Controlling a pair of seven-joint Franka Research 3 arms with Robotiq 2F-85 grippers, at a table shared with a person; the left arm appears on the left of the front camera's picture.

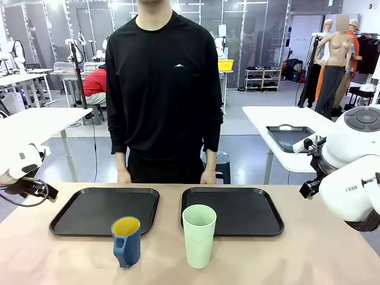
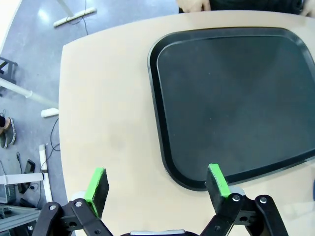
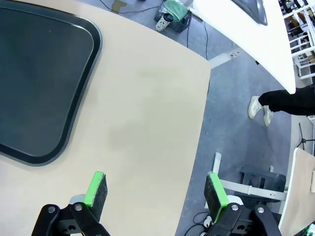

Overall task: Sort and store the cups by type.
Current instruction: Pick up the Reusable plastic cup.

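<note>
While L claw [image 2: 156,179], R claw [image 3: 155,184] gape, R arm [image 1: 347,178] reads "RAN".

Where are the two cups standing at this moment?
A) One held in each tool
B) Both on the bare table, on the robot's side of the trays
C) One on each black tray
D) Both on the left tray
B: the blue mug and the green tumbler stand upright on the table, in front of the left tray and the right tray, not on them.
</note>
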